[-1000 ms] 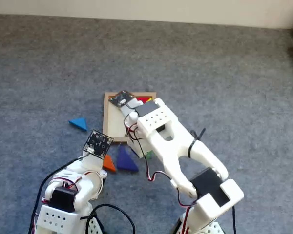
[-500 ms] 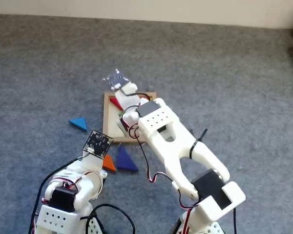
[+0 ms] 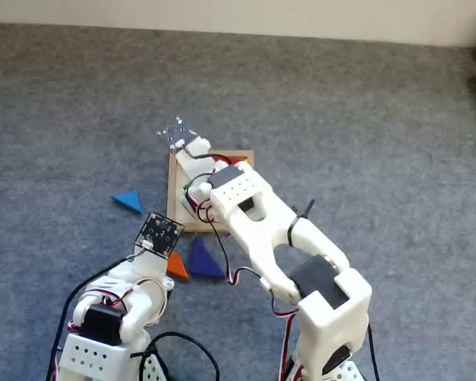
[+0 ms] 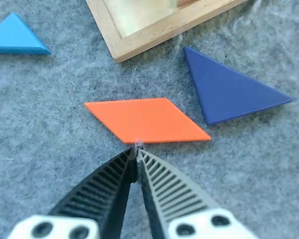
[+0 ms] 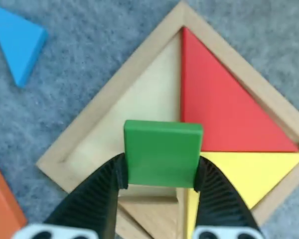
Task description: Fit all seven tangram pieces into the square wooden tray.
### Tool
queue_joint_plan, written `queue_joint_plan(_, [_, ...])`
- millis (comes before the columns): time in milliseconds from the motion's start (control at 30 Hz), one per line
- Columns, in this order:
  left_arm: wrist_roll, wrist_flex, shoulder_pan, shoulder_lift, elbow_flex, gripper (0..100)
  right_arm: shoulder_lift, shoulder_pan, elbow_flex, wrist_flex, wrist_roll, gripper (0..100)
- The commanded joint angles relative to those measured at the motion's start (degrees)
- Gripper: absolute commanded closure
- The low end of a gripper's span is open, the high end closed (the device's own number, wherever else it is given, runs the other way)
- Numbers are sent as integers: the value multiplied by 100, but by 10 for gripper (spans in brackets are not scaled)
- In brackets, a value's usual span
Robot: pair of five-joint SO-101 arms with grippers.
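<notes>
Green is the one to watch: the right hand (image 5: 159, 172) has its fingers clamped on two opposite sides of the green square (image 5: 162, 154), over the middle of the square wooden tray (image 5: 117, 85). Key thing imo: the square's sides run parallel to the short sides of the red triangle (image 5: 219, 104). So it sits corner-on to the tray rim, same as red and the yellow triangle (image 5: 244, 174) beside it. Bare tray floor lies away from those two, toward the light blue triangle (image 5: 20, 40) out on the desk. How high the square hangs, can't tell. Left hand (image 4: 136, 154) is pressed together, tips just short of the orange parallelogram (image 4: 147, 119).
</notes>
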Motion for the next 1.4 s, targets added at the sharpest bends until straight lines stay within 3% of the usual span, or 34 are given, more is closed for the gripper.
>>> queue_joint_plan(0, [35,0,84,-259,119,993,-84,-75,-347,321,62,850])
queue_joint_plan(133, [35,0,84,-259,119,993,-101,-101,-409,752,62,776])
queue_joint_plan(700, [35,0,84,-259,119,993,-101,92,-1279,1710,62,776])
queue_joint_plan(933, [35,0,84,-259,119,993,-66,127,-1235,1174,97,909])
queue_joint_plan(1367, [35,0,84,-259,119,993,-4,119,-848,1086,97,917])
